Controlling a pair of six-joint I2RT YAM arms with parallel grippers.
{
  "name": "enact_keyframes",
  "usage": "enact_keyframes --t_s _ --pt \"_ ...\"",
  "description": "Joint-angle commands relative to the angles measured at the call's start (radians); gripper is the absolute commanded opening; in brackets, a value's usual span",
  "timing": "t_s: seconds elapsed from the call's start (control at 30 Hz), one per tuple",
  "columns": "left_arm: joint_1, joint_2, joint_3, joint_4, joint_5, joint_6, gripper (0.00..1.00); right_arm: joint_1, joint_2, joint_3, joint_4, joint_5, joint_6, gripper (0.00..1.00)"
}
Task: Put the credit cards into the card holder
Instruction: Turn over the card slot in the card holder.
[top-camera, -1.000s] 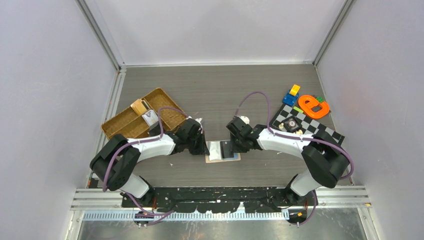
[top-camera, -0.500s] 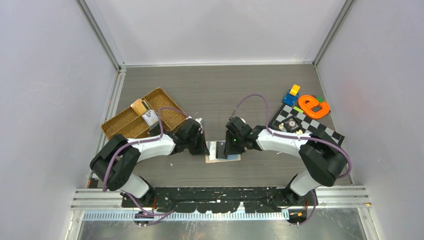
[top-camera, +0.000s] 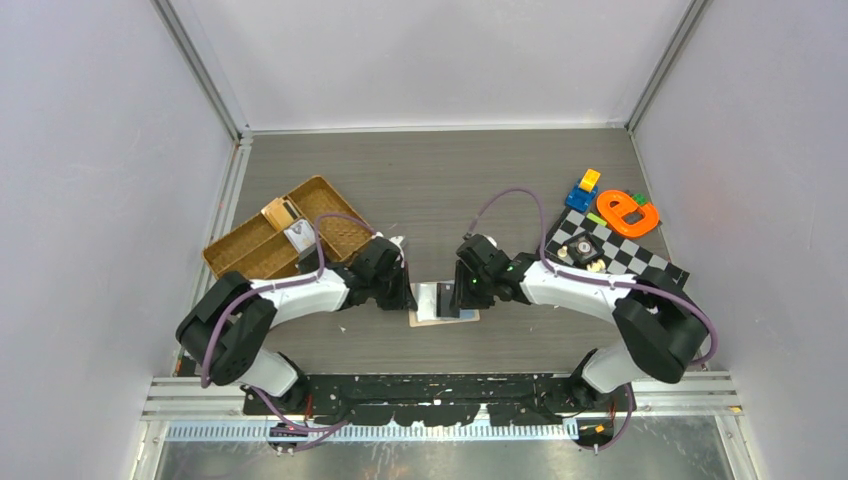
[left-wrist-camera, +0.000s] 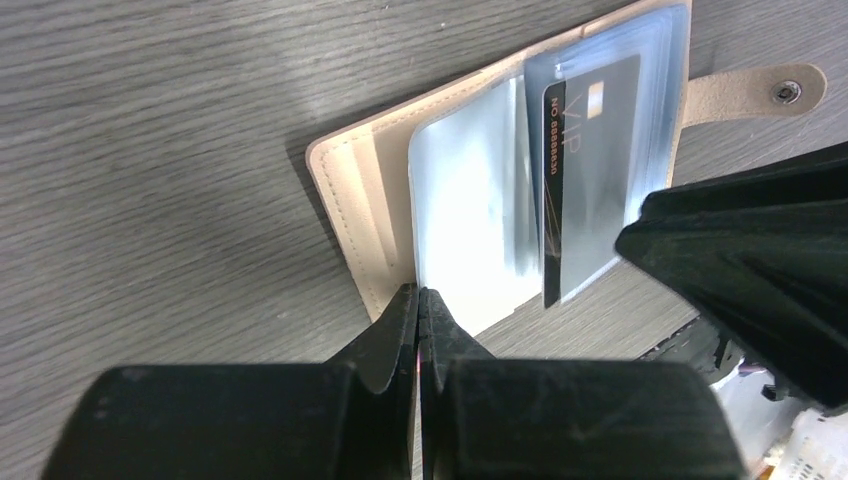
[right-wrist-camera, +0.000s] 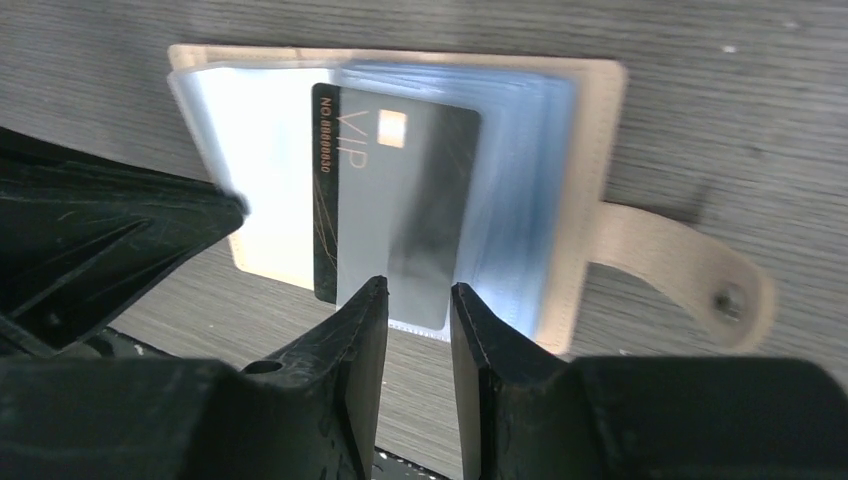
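Card holder (left-wrist-camera: 350, 190) open flat | L jaws closed at its edge | R jaws slightly apart at VIP card (right-wrist-camera: 400, 200)

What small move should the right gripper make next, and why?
Probably push the card deeper into its clear sleeve. Its near end sticks out past the wallet, the open right gripper sits at that end, and the closed left gripper is at the wallet's edge.

card (right-wrist-camera: 400, 200) partly in card holder (right-wrist-camera: 598, 150) | left pincer (left-wrist-camera: 418, 292) left of it | right pincer (right-wrist-camera: 418, 290) right
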Motion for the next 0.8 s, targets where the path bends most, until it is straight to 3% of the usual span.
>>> enact_keyframes --t_s 0.0,0.13,0.3,0.53,0.77 --pt "0.004 -0.069 0.019 -0.071 -0.046 0.058 0.07 -0.002 -0.077 0.037 -0.087 0.118 -0.022 0.37" --pt "0.004 -0.102 0.061 -0.170 -0.104 0.099 0.29 -0.017 -0.104 0.028 -0.097 0.121 -0.020 0.41" --pt "0.004 -0.161 0.110 -0.246 -0.115 0.129 0.41 -0.023 -0.122 0.021 -0.095 0.106 -0.021 0.41" --pt "-0.016 -0.209 0.145 -0.154 -0.031 0.086 0.42 -0.036 -0.136 -0.005 -0.041 0.060 -0.007 0.40" --pt "-0.027 -0.053 0.128 0.035 0.091 0.007 0.39 -0.061 -0.120 -0.037 0.015 -0.010 0.009 0.37"
